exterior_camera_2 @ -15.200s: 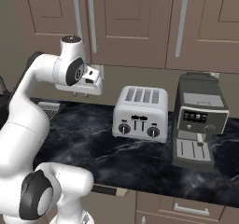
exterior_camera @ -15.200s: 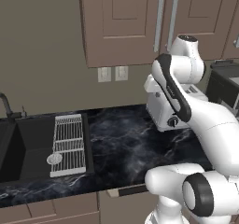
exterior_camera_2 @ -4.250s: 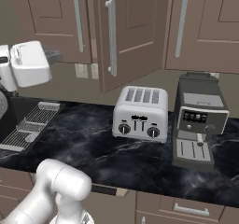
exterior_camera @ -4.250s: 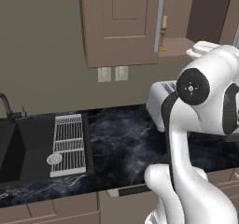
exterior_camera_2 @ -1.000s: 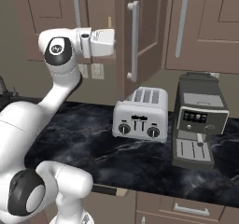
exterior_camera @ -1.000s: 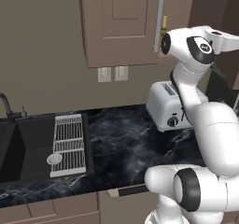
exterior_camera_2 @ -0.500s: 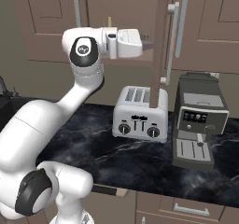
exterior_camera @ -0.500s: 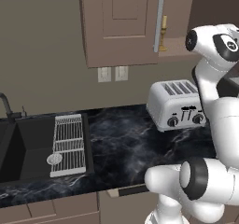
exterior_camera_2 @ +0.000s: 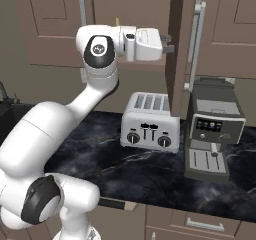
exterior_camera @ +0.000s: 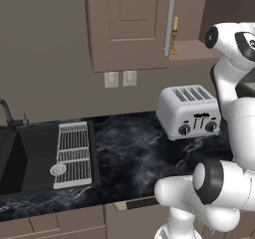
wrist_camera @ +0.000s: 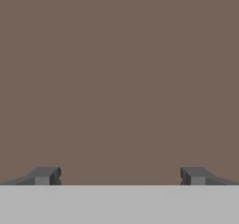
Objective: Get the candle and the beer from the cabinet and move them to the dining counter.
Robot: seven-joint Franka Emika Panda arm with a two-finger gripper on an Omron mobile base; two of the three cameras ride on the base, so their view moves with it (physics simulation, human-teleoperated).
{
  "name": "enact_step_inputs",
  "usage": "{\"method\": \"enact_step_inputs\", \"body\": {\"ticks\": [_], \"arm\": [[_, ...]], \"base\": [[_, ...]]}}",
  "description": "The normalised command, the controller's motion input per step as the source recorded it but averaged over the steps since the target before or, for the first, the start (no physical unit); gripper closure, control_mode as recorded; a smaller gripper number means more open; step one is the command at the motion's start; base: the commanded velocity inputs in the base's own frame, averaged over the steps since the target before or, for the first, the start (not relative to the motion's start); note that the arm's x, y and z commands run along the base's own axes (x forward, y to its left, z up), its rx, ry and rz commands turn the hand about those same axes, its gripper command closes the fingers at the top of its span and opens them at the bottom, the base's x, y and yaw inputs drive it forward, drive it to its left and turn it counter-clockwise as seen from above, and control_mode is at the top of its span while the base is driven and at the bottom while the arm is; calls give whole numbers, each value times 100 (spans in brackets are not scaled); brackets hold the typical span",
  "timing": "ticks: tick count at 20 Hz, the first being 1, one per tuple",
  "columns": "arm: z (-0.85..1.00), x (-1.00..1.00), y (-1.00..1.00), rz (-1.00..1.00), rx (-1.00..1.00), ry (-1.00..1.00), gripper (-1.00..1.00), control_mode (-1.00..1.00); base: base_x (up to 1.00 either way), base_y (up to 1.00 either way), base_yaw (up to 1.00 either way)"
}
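Above the dark counter the cabinet is standing open with the candle sitting at its shelf's front edge; the end effector is hovering wide open and empty, facing brown panel; nothing is fetched yet.

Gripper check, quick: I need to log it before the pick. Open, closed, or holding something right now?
Gripper: open, jaws spread wide, nothing between them; it faces a plain brown cabinet surface.
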Motion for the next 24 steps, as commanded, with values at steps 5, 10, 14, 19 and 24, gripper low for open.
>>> {"method": "enact_step_inputs", "body": {"ticks": [5,10,14,19,24], "arm": [[0,0,-54,0,4,0,-100,-100],[0,-3,-24,1,1,0,-100,-100],[0,-2,29,8,0,0,-100,-100],[0,-2,55,12,0,0,-100,-100],[0,-4,61,16,0,0,-100,-100]], "base": [[0,0,0],[0,0,0],[0,0,0],[0,0,0],[0,0,0]]}}
